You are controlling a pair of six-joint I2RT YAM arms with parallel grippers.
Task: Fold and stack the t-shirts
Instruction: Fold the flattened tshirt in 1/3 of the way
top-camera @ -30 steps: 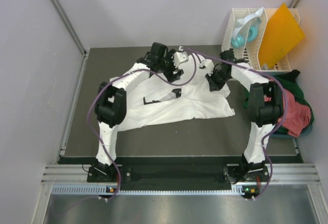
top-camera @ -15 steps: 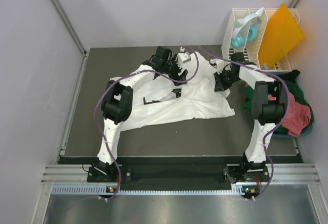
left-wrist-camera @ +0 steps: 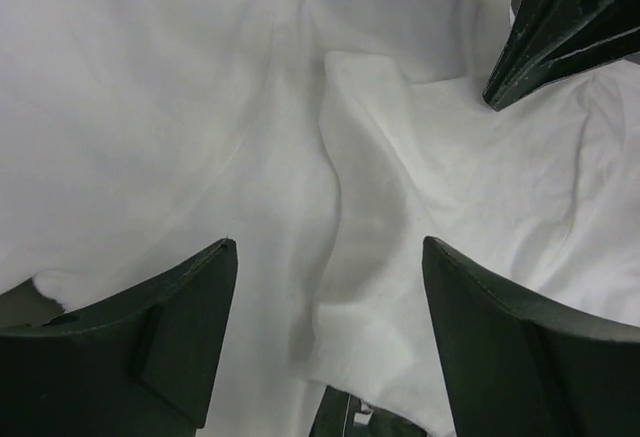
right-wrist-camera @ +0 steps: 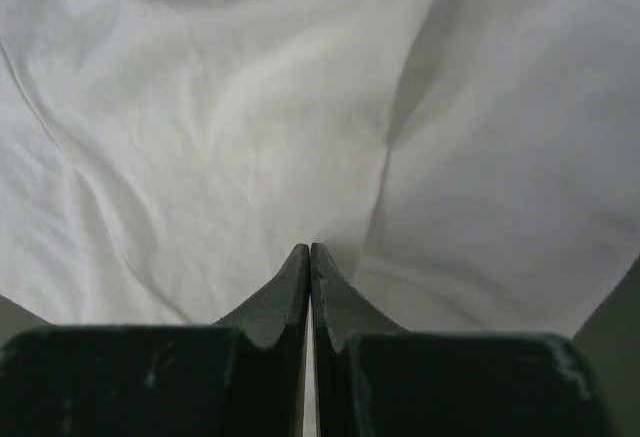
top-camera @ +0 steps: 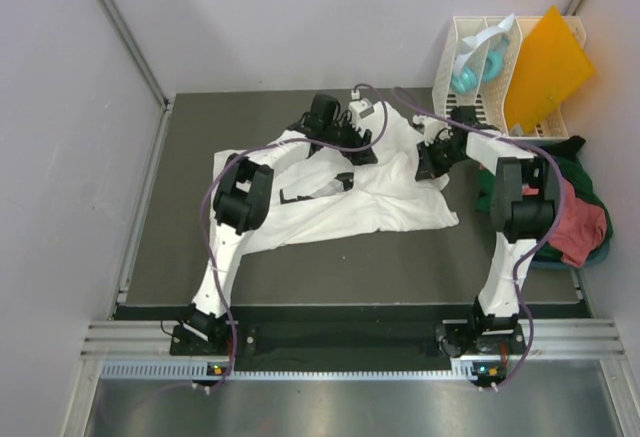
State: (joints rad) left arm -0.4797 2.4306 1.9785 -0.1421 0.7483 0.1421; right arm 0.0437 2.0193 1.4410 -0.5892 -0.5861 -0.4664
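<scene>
A large white t-shirt (top-camera: 380, 202) lies crumpled across the dark table. My left gripper (top-camera: 360, 147) hovers over its far part, open. In the left wrist view the left gripper (left-wrist-camera: 329, 247) straddles a raised fold (left-wrist-camera: 360, 287) of the white cloth. My right gripper (top-camera: 431, 164) is at the shirt's far right corner, shut. In the right wrist view the right gripper (right-wrist-camera: 310, 249) has its tips down on the white cloth (right-wrist-camera: 230, 127), and no cloth shows between them. A salmon-red t-shirt (top-camera: 582, 229) and a dark green one (top-camera: 585, 169) are heaped at the right edge.
A white slatted rack (top-camera: 462, 42) stands at the back right with a teal object (top-camera: 466, 79) in it and an orange sheet (top-camera: 546, 67) leaning on it. Grey walls close in the table on the left, back and right. Purple cables loop over both arms.
The left gripper has moved right and down over the shirt, its jaws a little narrower. The right gripper has shifted right. The shirt's far edge lies about where it was.
</scene>
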